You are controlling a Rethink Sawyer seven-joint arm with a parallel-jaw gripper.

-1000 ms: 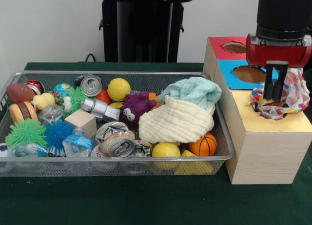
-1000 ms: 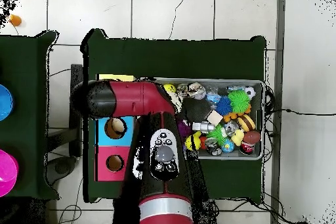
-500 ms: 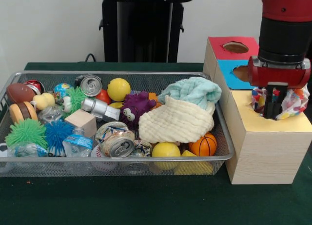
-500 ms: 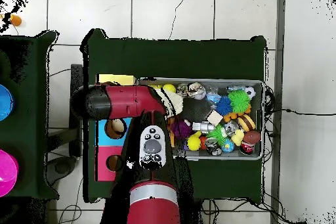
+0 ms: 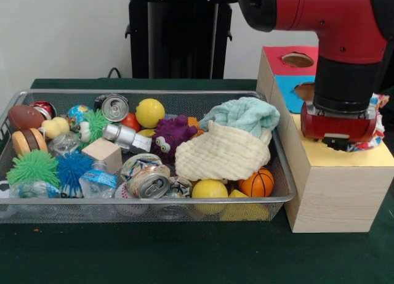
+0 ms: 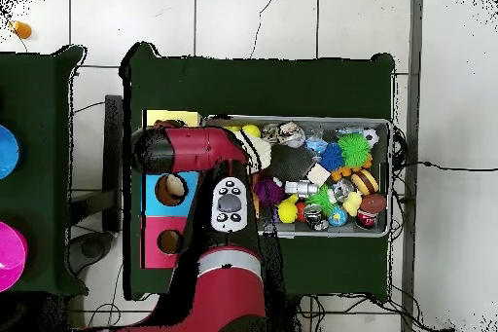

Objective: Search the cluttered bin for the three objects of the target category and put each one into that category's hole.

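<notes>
The wire mesh bin (image 5: 148,92) holds mixed clutter; it also shows in the overhead view (image 6: 390,177). My gripper (image 5: 339,138) is pushed down into the hole in the yellow surround (image 5: 345,159) on the pale wood-grain box (image 5: 335,194), so its tips are hidden. One spotted multicoloured cloth (image 5: 377,106) is bunched around the gripper at the hole, and only its edges show. No other spotted cloth shows in the bin. In the overhead view the red arm (image 6: 195,150) covers the yellow end of the box.
The blue-surround hole (image 5: 306,90) and red-surround hole (image 5: 297,60) lie behind the yellow one. In the bin lie a cream cloth (image 5: 221,153), a mint cloth (image 5: 243,113), a purple toy (image 5: 171,136), cans, balls and bottles. The black pedestal (image 5: 181,31) stands behind.
The gripper has come down from above the box into the yellow hole. The spotted cloth, bunched high above the hole before, is pressed down and mostly hidden.
</notes>
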